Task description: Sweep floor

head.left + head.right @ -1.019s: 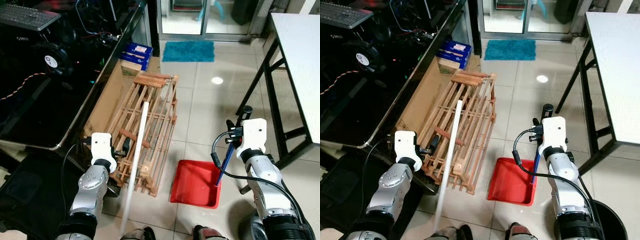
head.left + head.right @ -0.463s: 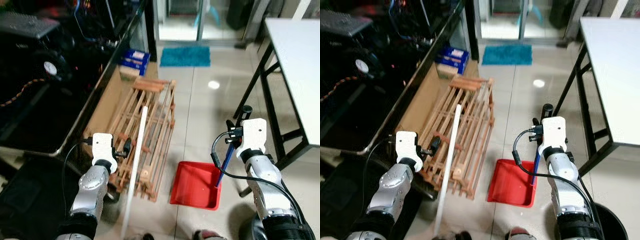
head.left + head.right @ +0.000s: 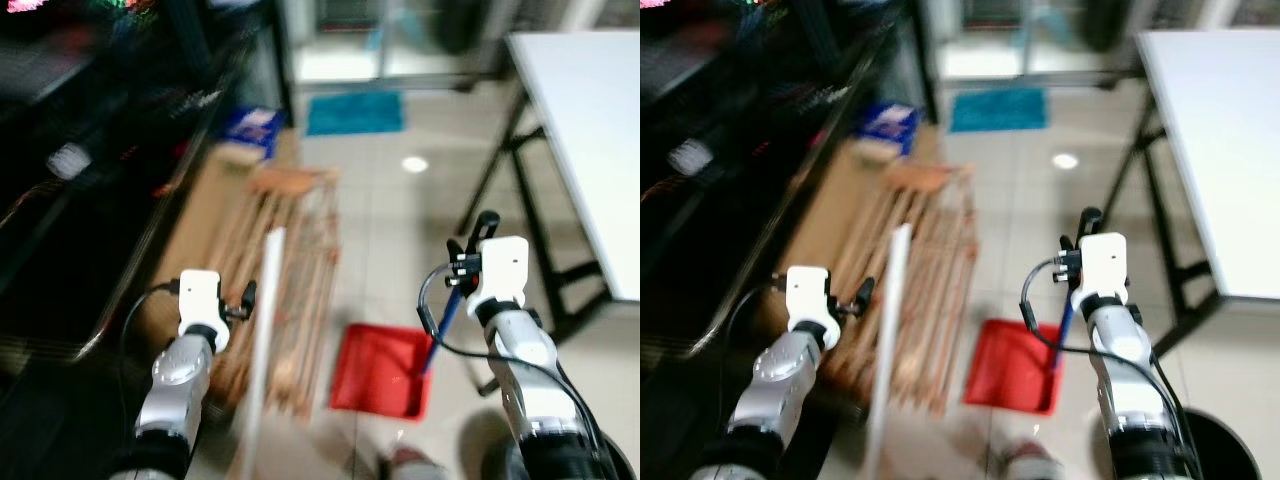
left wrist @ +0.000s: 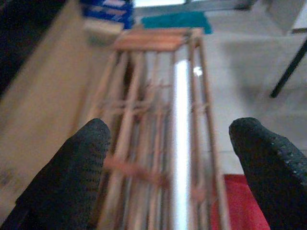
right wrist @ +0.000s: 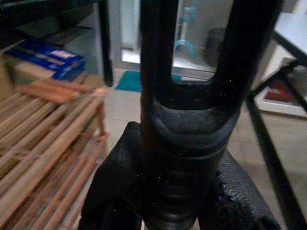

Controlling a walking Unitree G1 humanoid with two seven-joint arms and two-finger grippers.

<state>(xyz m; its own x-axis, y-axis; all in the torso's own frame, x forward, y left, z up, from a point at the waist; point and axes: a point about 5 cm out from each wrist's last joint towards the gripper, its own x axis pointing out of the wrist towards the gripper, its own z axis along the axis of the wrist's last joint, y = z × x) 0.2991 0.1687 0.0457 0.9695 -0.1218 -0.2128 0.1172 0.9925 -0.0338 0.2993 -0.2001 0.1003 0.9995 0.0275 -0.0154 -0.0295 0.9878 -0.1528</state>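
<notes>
Two grippers up. Right gripper (image 5: 177, 191) clamped on dustpan handle (image 3: 1064, 322); red dustpan (image 3: 1010, 366) on tile floor (image 3: 1040, 200) at its 7 o'clock. Left gripper (image 4: 172, 158) fingers (image 4: 72, 167) spread wide, white broom pole (image 4: 182, 139) between, untouched. Wooden rack (image 3: 290, 270) at 12 beyond. Head views blurred.

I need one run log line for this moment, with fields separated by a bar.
left end effector: open, before white pole | right end effector: shut on dustpan handle | red dustpan: on floor | head views: blurred
</notes>
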